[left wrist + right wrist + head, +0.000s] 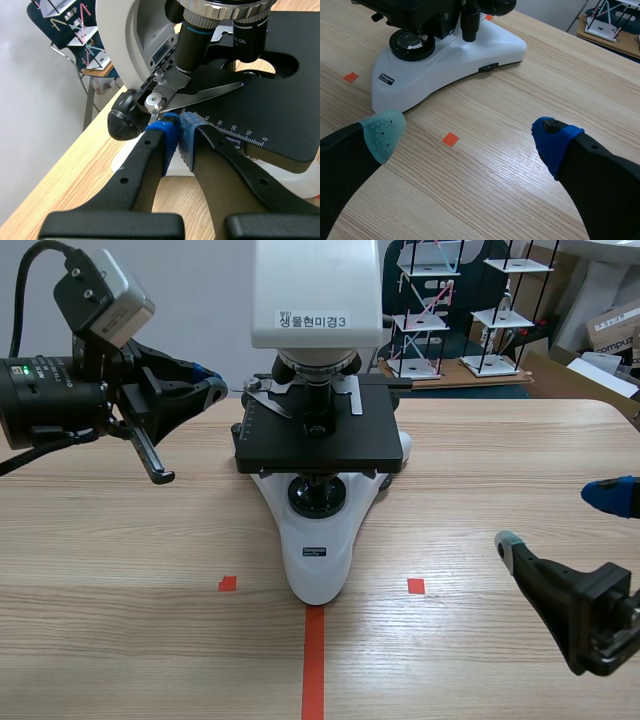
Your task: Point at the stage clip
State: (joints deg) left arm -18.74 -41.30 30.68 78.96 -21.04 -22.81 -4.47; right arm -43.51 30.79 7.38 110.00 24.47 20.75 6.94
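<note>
1. Left gripper point(179, 125): we see its fingers pressed together, tips just beside the stage clip point(200, 95).
2. We find the clip at the black stage's point(280, 100) 10 o'clock corner.
3. Right gripper point(467, 136), fingers wide apart, hangs at the microscope's point(315, 540) 4 o'clock.

There is one microscope point(318, 440), one stage clip point(210, 92) visible on it, and two grippers: left gripper point(176, 131), right gripper point(468, 137).

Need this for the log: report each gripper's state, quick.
Left gripper: shut, holding nothing, tips right by the stage clip.
Right gripper: open, holding nothing.
</note>
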